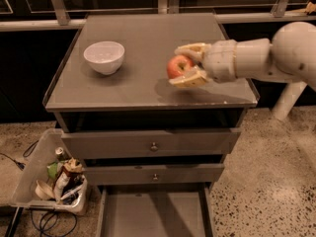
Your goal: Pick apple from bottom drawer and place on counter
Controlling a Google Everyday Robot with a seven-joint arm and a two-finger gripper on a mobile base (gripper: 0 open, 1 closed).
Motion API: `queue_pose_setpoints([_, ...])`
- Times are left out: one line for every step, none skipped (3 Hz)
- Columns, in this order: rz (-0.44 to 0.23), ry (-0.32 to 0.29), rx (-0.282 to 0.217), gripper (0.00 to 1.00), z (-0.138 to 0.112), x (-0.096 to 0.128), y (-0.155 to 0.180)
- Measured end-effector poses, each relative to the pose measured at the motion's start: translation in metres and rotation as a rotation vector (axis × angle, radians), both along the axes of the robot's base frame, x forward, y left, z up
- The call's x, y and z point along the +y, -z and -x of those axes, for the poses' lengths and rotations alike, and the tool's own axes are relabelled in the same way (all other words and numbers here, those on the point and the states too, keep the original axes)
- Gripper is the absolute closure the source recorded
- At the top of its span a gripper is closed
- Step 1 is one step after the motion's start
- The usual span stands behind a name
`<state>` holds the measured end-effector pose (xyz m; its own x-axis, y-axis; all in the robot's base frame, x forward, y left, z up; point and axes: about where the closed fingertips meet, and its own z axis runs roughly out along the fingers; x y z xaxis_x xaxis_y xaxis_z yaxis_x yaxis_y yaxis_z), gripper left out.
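Gripper (183, 65) clamps the apple (176, 67) over the bench (143, 31) beneath; dropped from here, it could roll off.

I see the grey counter (148, 33) carrying a white bowl (104, 57), upright on its left part. My gripper (176, 66) hangs over the right part, fingers clasping the apple (179, 63).

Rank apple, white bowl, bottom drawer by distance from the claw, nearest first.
Claw is over the counter, picture-right.
1. Apple: gripped in the claw.
2. White bowl: on the counter, picture-left.
3. Bottom drawer: pulled open, lowest, near the floor.
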<state>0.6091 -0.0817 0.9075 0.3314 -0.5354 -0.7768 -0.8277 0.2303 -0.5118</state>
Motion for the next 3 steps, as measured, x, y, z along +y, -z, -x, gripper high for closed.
queue_pose_setpoints([-0.076, 0.043, 0.087, 1.00, -0.046, 0.022, 0.004])
queue_pose_setpoints([-0.145, 0.076, 0.215, 1.00, -0.065, 0.044, 0.019])
queue_pose_setpoints([-0.176, 0.103, 0.288, 1.00, -0.068, 0.053, 0.028])
